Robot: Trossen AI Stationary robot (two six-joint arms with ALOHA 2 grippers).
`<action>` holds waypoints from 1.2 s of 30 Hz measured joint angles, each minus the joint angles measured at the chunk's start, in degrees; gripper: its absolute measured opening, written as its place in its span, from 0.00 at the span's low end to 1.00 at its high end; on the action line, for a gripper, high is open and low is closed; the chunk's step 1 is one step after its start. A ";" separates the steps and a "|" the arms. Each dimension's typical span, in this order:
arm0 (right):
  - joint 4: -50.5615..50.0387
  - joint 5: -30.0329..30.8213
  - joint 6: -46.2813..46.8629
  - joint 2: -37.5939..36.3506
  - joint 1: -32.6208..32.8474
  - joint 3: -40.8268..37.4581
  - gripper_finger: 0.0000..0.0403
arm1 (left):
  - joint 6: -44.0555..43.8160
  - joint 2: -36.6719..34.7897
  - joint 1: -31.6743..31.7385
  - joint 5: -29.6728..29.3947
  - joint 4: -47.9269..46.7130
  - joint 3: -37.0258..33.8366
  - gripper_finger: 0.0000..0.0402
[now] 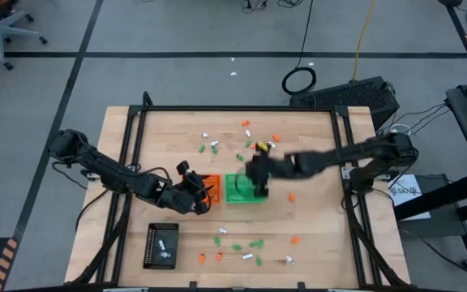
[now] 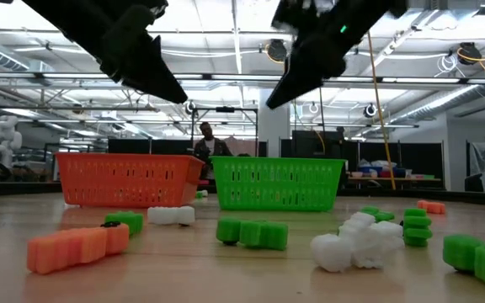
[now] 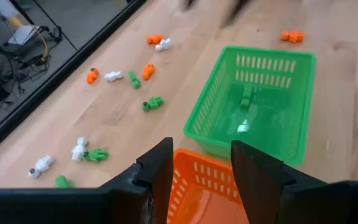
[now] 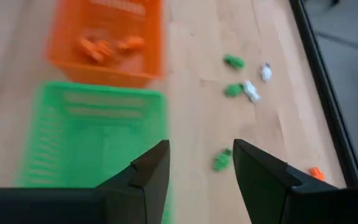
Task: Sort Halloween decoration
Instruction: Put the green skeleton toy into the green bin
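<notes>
Small orange, green and white Halloween decoration pieces lie scattered on the wooden table, some toward the far edge (image 1: 242, 144) and some toward the near edge (image 1: 246, 247). My left gripper (image 3: 201, 152) hovers open over the orange tray (image 1: 212, 188) with nothing between its fingers. My right gripper (image 4: 201, 152) hovers open above the green tray (image 1: 235, 189), also with nothing in it. A green piece (image 3: 246, 96) lies inside the green tray (image 3: 253, 99). Orange pieces (image 4: 104, 46) lie inside the orange tray (image 4: 107, 68). In the low view both grippers (image 2: 171, 88) (image 2: 283, 94) hang well above the trays.
A black rectangular tray (image 1: 161, 245) with white pieces in it sits near the table's front left. The two square trays stand side by side at the middle. A dark frame (image 1: 136, 130) borders the table. In the room beyond stands a person (image 2: 205, 145).
</notes>
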 joint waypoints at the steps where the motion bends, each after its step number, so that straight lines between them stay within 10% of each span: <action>1: 0.07 -2.79 -1.18 0.11 -2.82 0.00 0.40 | 0.19 0.00 0.00 -0.21 0.23 0.00 0.40; 13: 1.11 -25.82 -18.80 3.21 -23.56 -0.04 0.40 | 2.58 0.02 0.04 -0.58 0.80 0.00 0.40; 36: 3.89 -31.30 -30.49 18.54 -30.02 3.78 0.40 | 5.49 0.02 1.63 -0.60 1.08 0.07 0.40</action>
